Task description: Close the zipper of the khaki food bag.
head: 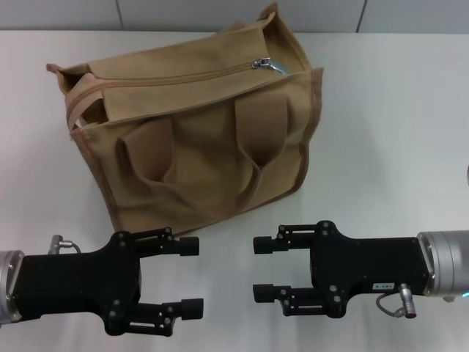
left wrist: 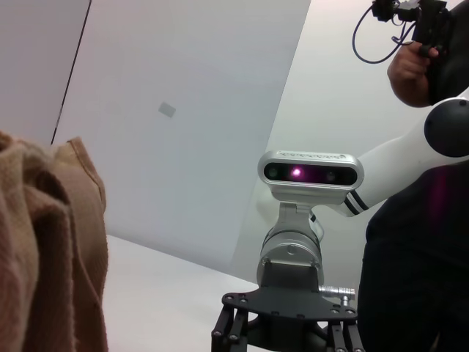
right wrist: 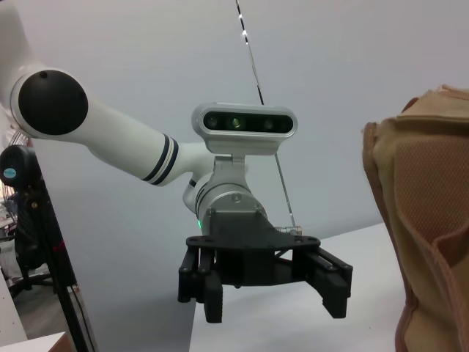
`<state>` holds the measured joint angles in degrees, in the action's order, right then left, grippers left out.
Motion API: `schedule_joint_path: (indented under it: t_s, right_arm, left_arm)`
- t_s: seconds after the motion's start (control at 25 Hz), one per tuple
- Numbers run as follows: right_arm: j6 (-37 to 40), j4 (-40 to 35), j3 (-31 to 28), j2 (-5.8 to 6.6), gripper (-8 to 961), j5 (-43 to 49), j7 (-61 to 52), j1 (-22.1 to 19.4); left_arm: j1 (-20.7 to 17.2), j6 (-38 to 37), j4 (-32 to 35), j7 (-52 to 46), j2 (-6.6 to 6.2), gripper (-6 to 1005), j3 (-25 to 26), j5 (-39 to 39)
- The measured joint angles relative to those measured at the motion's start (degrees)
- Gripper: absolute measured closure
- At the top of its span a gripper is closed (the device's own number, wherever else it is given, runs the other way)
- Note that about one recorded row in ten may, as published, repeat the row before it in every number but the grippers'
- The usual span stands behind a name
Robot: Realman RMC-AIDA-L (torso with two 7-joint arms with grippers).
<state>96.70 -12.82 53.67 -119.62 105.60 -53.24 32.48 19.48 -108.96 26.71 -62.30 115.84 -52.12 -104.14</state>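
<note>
The khaki food bag (head: 198, 139) stands on the white table, its front pocket and two looped handles facing me. The zipper (head: 183, 75) runs along the top seam, and its silver pull tab (head: 265, 64) sits near the right end. Both grippers hover low in front of the bag, pointing at each other. My left gripper (head: 189, 277) is open and empty, as is my right gripper (head: 262, 269). The right wrist view shows the left gripper (right wrist: 271, 297) open, with the bag (right wrist: 425, 220) beside it. In the left wrist view a bag edge (left wrist: 44, 249) shows.
The white table (head: 381, 110) extends to the right of the bag and behind it. A pale wall runs along the back. A person in dark clothes (left wrist: 418, 257) stands behind the right arm's mount (left wrist: 293, 257) in the left wrist view.
</note>
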Motion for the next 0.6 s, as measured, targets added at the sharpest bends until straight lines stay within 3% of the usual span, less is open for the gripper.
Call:
schedule_joint_path:
  t_s: [0.6]
  right_arm:
    - [0.24,0.17,-0.05,0.00,315,-1.44,0.16,0.04]
  left_arm:
    - [-0.17,0.13,-0.87,1.48,0.17,167,0.00,-0.02]
